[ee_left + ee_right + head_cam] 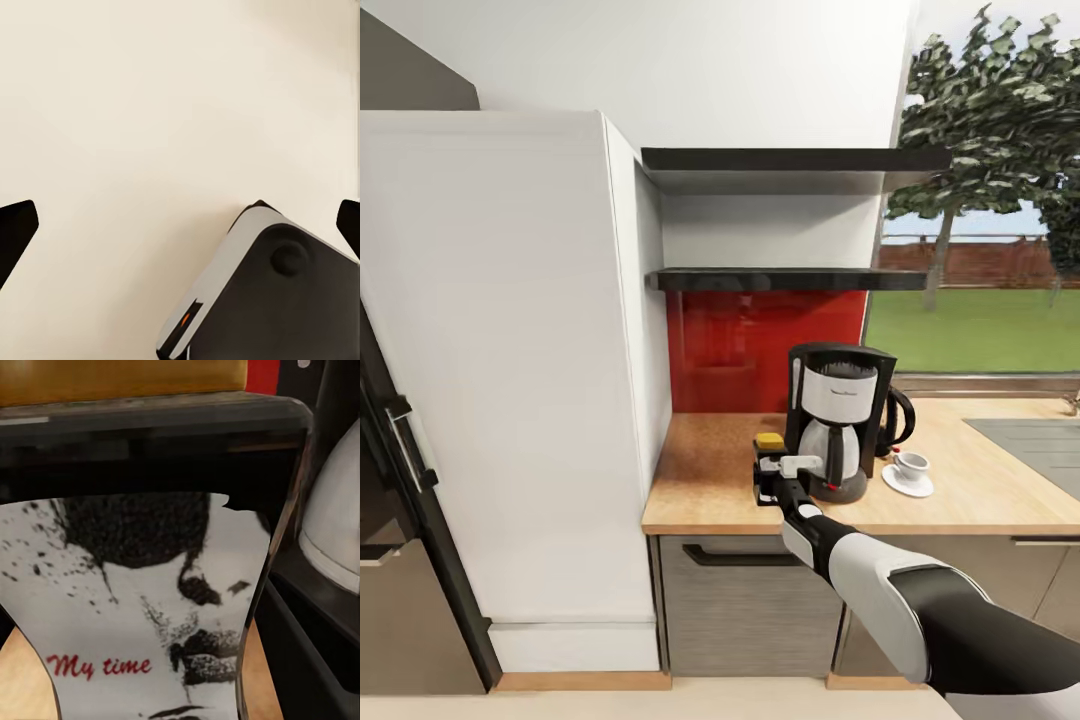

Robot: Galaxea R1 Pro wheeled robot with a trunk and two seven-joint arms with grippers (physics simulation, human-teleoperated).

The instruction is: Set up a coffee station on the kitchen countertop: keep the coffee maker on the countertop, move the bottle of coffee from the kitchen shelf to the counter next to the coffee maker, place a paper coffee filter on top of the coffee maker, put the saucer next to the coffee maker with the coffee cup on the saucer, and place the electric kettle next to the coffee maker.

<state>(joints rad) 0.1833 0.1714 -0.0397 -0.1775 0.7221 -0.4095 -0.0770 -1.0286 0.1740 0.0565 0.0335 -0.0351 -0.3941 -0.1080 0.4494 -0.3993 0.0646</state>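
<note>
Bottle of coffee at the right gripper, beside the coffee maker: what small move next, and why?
Probably open the right gripper and back straight off. The bottle seems down at the countertop, close left of the coffee maker, where it belongs. The right wrist view shows its label very close. Whether it actually rests on the wood is not certain.

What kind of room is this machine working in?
Most likely a home kitchen: a wood-grain kitchen countertop carries a coffee maker with a coffee cup beside it, a red splashback runs behind, and a window overlooks a garden.

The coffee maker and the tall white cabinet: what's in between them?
In the head view: the bottle of coffee at the right gripper, then bare countertop.
</note>
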